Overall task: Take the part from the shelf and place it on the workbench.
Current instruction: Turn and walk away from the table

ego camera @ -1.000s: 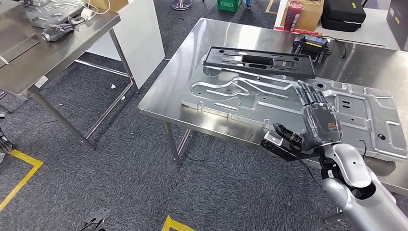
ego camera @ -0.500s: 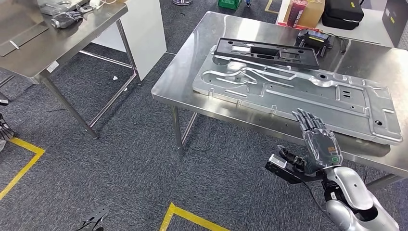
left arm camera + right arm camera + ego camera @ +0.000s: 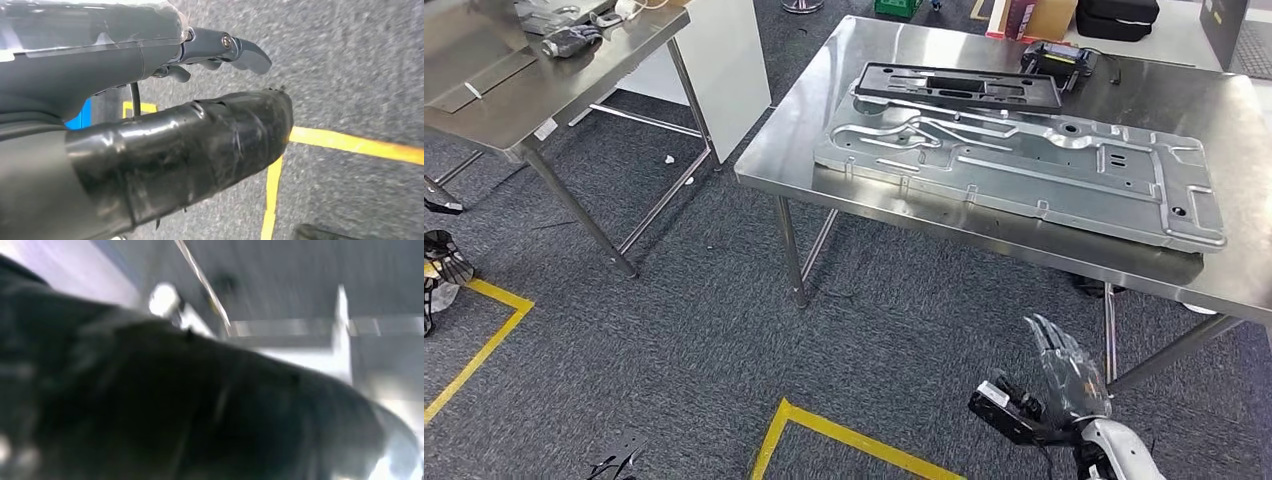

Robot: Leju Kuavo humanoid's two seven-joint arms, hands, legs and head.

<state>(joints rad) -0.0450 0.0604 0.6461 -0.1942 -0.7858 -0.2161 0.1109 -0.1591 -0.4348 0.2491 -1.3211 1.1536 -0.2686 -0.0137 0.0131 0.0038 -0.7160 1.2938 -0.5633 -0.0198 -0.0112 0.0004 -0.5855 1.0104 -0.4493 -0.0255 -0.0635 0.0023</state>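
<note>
Relative to the earlier frames, the right hand (image 3: 1064, 385) had dropped from the stamped metal panel (image 3: 1024, 165) to below the workbench (image 3: 824, 120) edge. Panel lay flat on the bench, long axis along it, up and ahead of that hand. Fingers were spread, holding nothing. Left hand (image 3: 220, 50): empty, fingers apart over carpet.

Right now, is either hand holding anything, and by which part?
Nothing is held. The right hand is open below the workbench; the left hand hangs empty.
</note>
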